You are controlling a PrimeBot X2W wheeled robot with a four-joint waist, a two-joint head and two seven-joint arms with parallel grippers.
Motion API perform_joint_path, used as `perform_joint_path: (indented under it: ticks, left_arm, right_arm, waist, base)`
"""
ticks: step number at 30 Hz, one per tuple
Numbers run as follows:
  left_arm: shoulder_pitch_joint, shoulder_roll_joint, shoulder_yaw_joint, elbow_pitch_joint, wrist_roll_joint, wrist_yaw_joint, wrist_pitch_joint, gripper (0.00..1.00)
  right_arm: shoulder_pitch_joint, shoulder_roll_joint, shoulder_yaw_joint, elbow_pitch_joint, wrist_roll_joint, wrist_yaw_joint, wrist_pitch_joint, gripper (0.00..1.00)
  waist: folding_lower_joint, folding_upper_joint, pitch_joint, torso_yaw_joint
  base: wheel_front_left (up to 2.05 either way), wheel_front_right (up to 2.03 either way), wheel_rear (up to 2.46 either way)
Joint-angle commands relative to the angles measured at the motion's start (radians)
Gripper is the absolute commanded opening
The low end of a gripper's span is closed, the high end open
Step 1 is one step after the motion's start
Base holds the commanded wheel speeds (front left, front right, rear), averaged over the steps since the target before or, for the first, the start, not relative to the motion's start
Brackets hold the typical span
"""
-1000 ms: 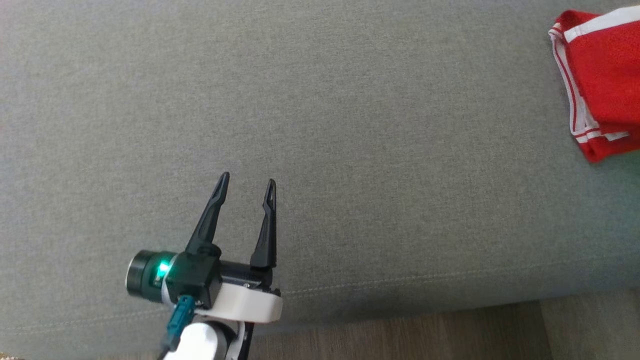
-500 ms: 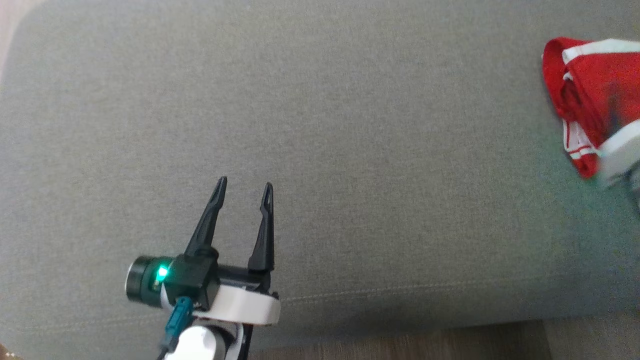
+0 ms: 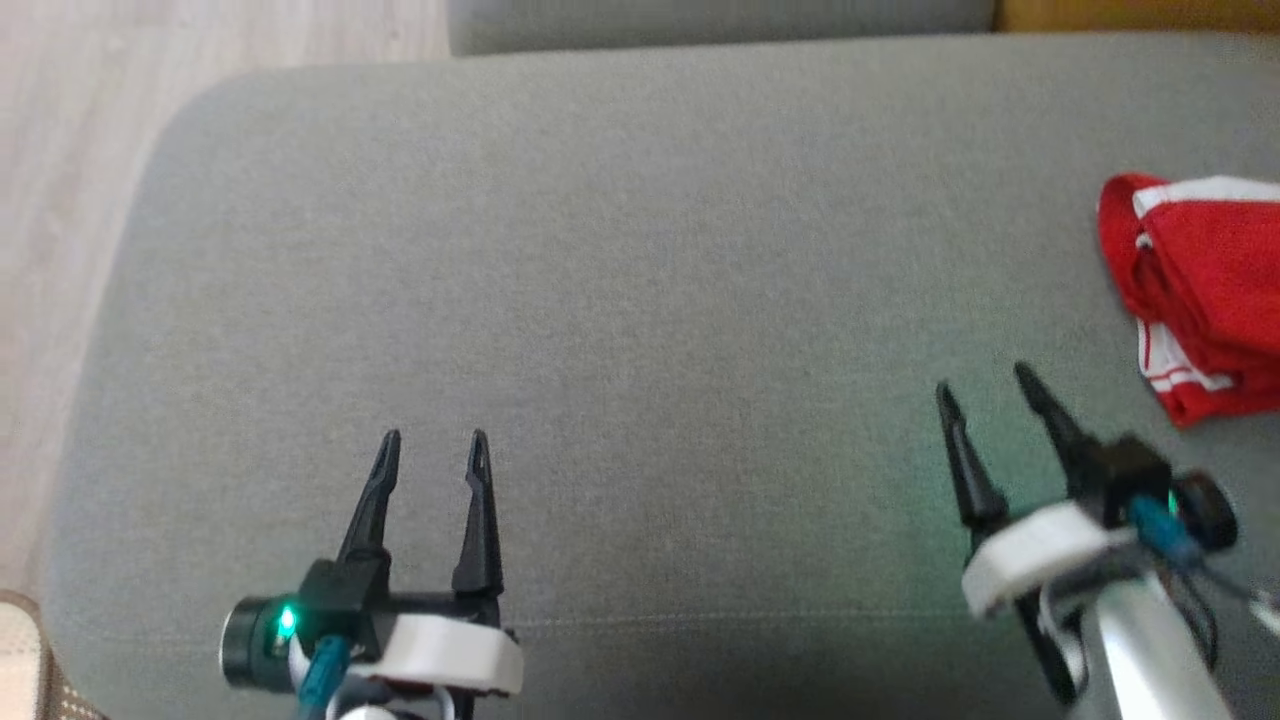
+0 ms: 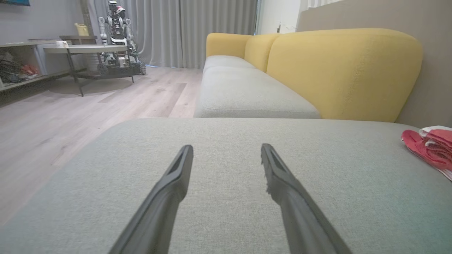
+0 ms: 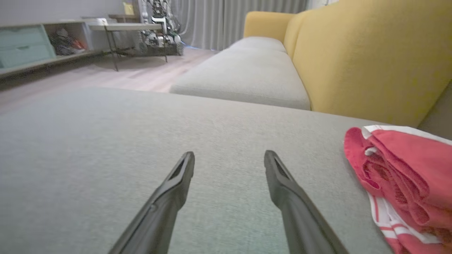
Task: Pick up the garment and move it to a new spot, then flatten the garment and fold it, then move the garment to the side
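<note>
Head view: left gripper [image 3: 434,437] is seen spread, nothing held, over the near-left part of the grey cushion [image 3: 620,250]. Right gripper [image 3: 982,380] is likewise spread and empty, over the cushion's near-right part. Red garment [image 3: 1205,290] lies in folded layers at the cushion's right edge, apart from both. Move-aside step is judged done or nearly. If tidying is wanted, a short reach by the right gripper is called for.

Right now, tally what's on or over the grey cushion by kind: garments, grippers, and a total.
Red garment: 1
Open grippers: 2, the left gripper and the right gripper, both empty
Total: 3
</note>
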Motion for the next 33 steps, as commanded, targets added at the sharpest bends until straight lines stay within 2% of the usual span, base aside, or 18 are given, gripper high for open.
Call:
perform_joint_path:
  ticks: [1,6,12,19,33]
  left_arm:
    - [-0.007,-0.003,0.032,-0.043,0.001,0.003,-0.005,1.00]
    - [0.042,-0.003,0.060,-0.062,0.022,-0.017,-0.005,1.00]
    - [0.093,-0.003,0.089,-0.102,0.052,-0.045,-0.005,1.00]
    - [0.136,-0.003,0.118,-0.104,0.061,-0.069,-0.005,1.00]
    - [0.148,-0.003,0.138,-0.113,0.052,-0.083,-0.005,1.00]
  right_arm:
    - [0.028,0.007,0.029,-0.057,0.014,0.000,-0.009,1.00]
    - [0.172,0.010,0.060,-0.216,0.058,0.000,-0.009,1.00]
    - [0.232,0.010,0.039,-0.349,0.132,0.000,-0.009,1.00]
    - [0.267,0.010,0.035,-0.353,0.176,0.000,-0.009,1.00]
    - [0.268,0.010,0.027,-0.355,0.188,0.000,-0.009,1.00]
  waist:
    - [0.0000,0.0000,-0.037,0.017]
    - [0.0000,0.0000,-0.087,0.018]
    - [0.0000,0.0000,-0.119,0.003]
    - [0.0000,0.0000,-0.143,-0.007]
    - [0.0000,0.0000,-0.144,-0.013]
  base:
    - [0.00,0.00,0.00]
    - [0.00,0.00,0.00]
    - [0.00,0.00,0.00]
    - [0.00,0.00,0.00]
    - [0.00,0.00,0.00]
